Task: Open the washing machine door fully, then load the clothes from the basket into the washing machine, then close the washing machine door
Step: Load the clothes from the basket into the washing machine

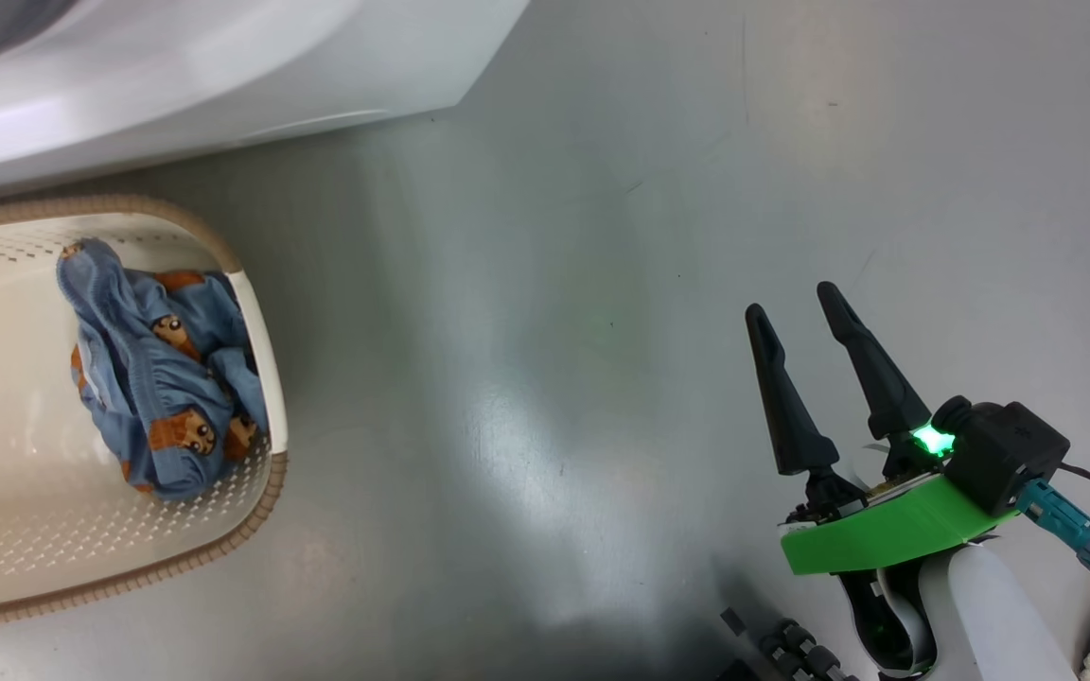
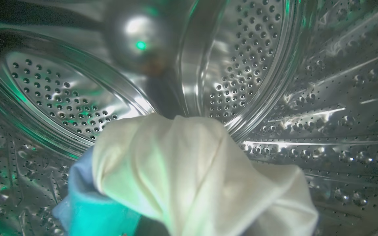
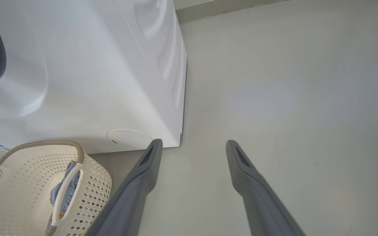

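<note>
Your left gripper's jaws grip a crumpled cream-and-blue garment (image 2: 189,177) inside the perforated steel drum (image 2: 61,95). Your right gripper (image 1: 792,301), at 4 o'clock, holds tapered jaws spread, empty, over glossy grey floor (image 1: 554,331). At 9 o'clock, soft blue clothes (image 1: 157,378) bunch in the perforated cream basket (image 1: 266,397).

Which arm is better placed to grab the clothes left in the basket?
Right. The right gripper is open and empty over the floor; the left gripper is inside the drum, shut on a garment.
</note>
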Motion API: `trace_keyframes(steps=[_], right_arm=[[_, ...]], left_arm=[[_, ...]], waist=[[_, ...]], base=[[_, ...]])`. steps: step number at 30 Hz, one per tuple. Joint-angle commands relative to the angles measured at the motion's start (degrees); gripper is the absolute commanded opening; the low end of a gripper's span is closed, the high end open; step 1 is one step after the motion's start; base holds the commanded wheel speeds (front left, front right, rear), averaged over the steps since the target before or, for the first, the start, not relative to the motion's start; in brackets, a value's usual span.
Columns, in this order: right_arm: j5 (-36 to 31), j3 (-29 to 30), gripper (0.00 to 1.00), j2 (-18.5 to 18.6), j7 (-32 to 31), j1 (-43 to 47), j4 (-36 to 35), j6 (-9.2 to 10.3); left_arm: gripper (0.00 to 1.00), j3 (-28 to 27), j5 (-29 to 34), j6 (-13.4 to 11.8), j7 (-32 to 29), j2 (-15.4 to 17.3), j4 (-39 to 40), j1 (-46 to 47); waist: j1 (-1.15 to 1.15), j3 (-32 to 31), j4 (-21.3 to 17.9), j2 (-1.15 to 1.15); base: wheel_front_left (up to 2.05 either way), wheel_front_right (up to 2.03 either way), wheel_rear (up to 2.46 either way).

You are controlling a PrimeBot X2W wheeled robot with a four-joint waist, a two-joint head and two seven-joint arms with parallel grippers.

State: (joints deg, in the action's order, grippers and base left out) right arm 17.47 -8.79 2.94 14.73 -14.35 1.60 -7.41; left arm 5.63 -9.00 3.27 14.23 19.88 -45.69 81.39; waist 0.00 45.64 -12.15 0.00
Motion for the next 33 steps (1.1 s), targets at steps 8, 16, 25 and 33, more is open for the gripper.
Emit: trace_keyframes(steps=[8,16,25,33], right_arm=[[0.7,-1.5,1.00,-0.1,0.3,0.8,-0.7,-0.08],[0.4,-1.3,1.00,-0.1,0.3,0.7,-0.4,-0.08],[0.3,-0.1,1.00,-0.1,0.3,0.4,-0.4,-0.08],[-0.1,0.9,1.00,-0.1,0.3,0.6,-0.7,-0.08]], left_arm=[[1.00,-0.1,-1.1,0.1,-0.6,1.9,-7.6,1.3],[1.00,-0.2,-2.4,-0.3,-1.9,1.1,-11.9,1.8],[1.00,-0.2,-3.9,-0.9,-1.0,-1.1,-11.3,0.0],[1.00,0.5,-4.5,-1.1,0.1,-2.4,-4.7,-6.4]], waist=[[0.00,-0.8,0.2,0.00],[0.00,-1.9,0.9,0.00],[0.00,-2.5,2.5,0.00],[0.00,-4.4,4.1,0.00]], base=[[0.00,0.00,0.00],[0.00,0.00,0.00],[0.00,0.00,0.00],[0.00,0.00,0.00]])
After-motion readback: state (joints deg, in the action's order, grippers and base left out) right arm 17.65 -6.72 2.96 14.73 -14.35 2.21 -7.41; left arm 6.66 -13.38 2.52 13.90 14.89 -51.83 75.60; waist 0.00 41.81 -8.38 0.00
